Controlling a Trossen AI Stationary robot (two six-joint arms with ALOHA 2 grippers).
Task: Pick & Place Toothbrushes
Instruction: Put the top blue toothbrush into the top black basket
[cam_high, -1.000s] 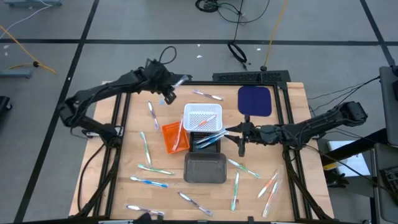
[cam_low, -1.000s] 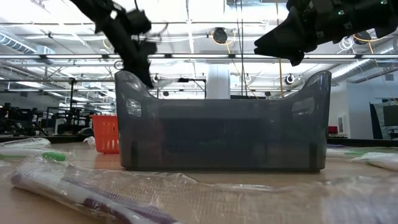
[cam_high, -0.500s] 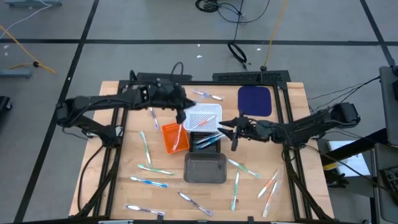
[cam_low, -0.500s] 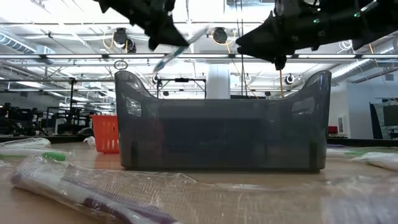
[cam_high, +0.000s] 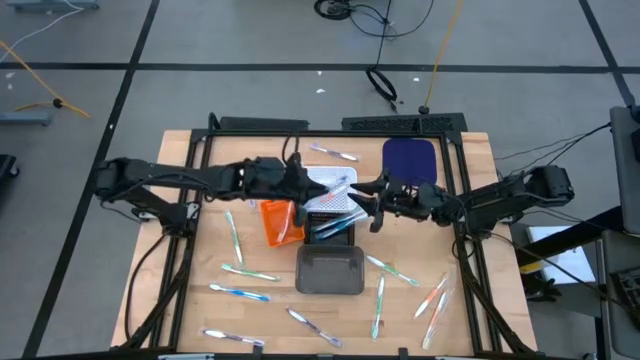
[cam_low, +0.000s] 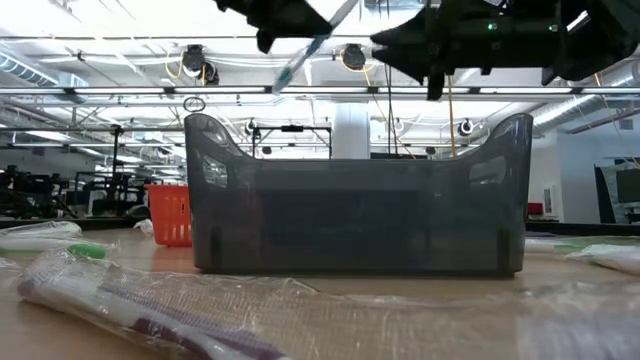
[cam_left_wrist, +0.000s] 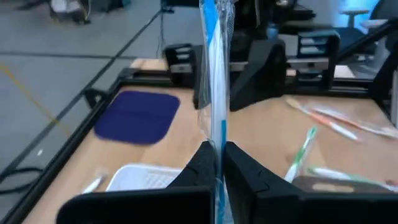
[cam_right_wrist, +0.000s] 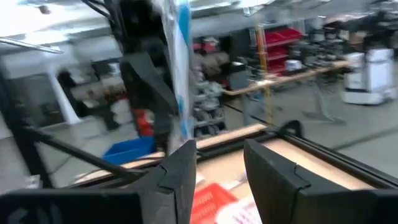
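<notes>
Toothbrush (cam_high: 337, 189) first, from the high view: I am seeing it pinched in the left tool (cam_high: 305, 187), hanging over the white basket (cam_high: 345, 176), its long axis reaching from that tool across the basket toward the right tool (cam_high: 372, 205). The right tool is sitting just beside the basket's right edge, so the free end of the brush is pointing nearly at it. Loose toothbrushes (cam_high: 380, 305) are lying on the worktop (cam_high: 470, 310) well below the basket, around the grey tray (cam_high: 330, 270).

Low view: the toothbrush (cam_low: 315, 45) is slanting down from the left tool (cam_low: 290, 15), high above the grey tray (cam_low: 355, 200), with the right arm dark just beside it.

Left wrist view: the left tool (cam_left_wrist: 217, 162) is pressing its fingers (cam_left_wrist: 202, 163) onto the wrapped toothbrush (cam_left_wrist: 212, 74), which is standing upright across the fingertips.

Right wrist view: the right tool (cam_right_wrist: 217, 163) is spread, holding nothing, and the toothbrush (cam_right_wrist: 177, 68) is standing ahead of it, off toward one finger rather than in the gap. I am judging a handover is coming, and it is turning on centring that free end.
</notes>
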